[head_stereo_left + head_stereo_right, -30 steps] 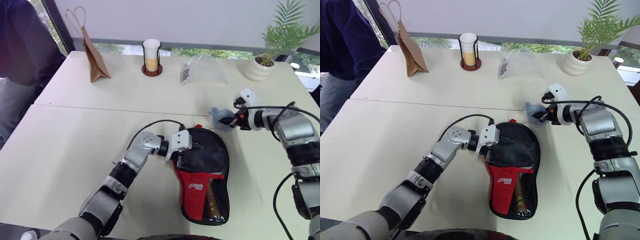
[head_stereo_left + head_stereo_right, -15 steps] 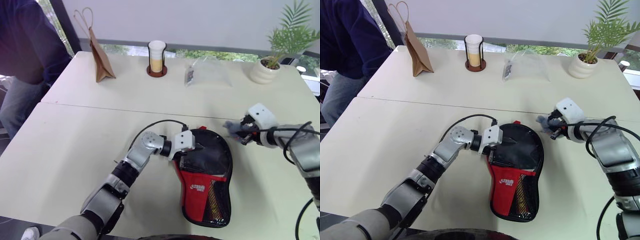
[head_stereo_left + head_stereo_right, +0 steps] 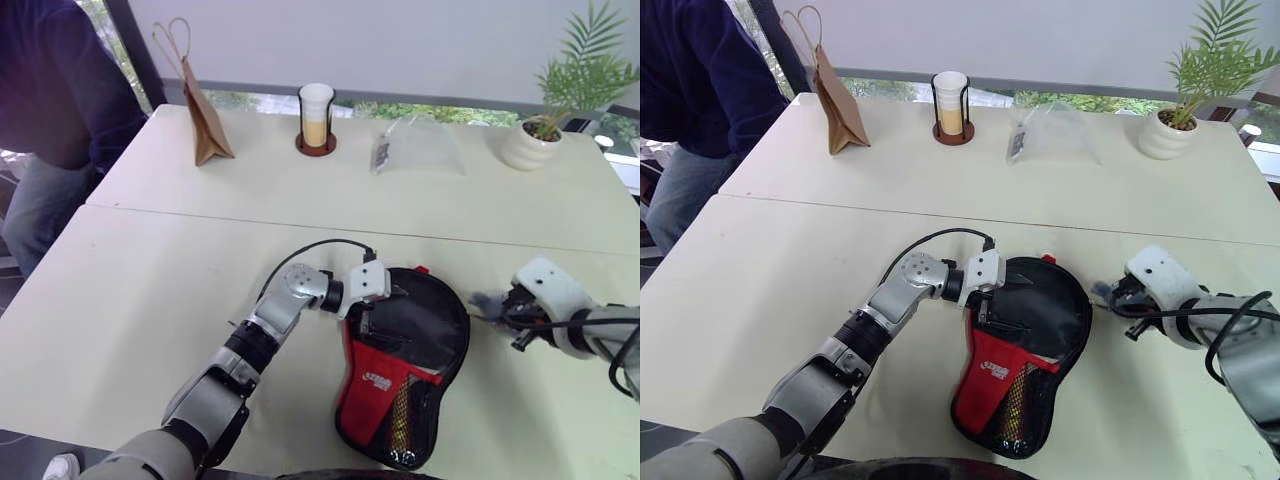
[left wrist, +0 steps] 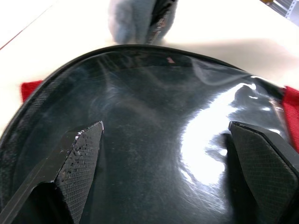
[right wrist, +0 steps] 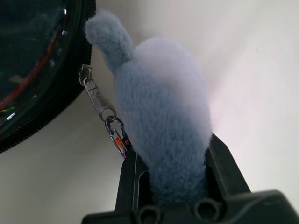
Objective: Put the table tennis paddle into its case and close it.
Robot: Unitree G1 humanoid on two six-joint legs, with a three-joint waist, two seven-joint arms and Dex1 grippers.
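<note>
The case [image 3: 415,330] lies on the table in front of me: black and paddle-shaped, with a red panel, a white logo and a mesh pocket on its narrow end. My left gripper [image 3: 378,305] is open, with its fingertips [image 4: 86,144] set wide apart on the glossy black round face. A grey-blue fluffy charm [image 5: 159,107] hangs by a clip from the zipper pull [image 5: 99,100] at the case's right edge. My right gripper [image 5: 170,149] is shut on that charm. The paddle is hidden. Something tan shows through the mesh [image 3: 400,430], but I cannot tell what it is.
Along the far table stand a brown paper bag [image 3: 205,125], a cup in a holder [image 3: 316,115], a clear plastic bag [image 3: 415,150] and a potted plant [image 3: 540,135]. A person in dark blue [image 3: 50,80] stands at the far left. A seam [image 3: 200,215] joins the two tables.
My right gripper has drawn the charm and zipper pull back along the case's right edge toward me. The case's narrow end has swung to the left. My left gripper has stayed put.
</note>
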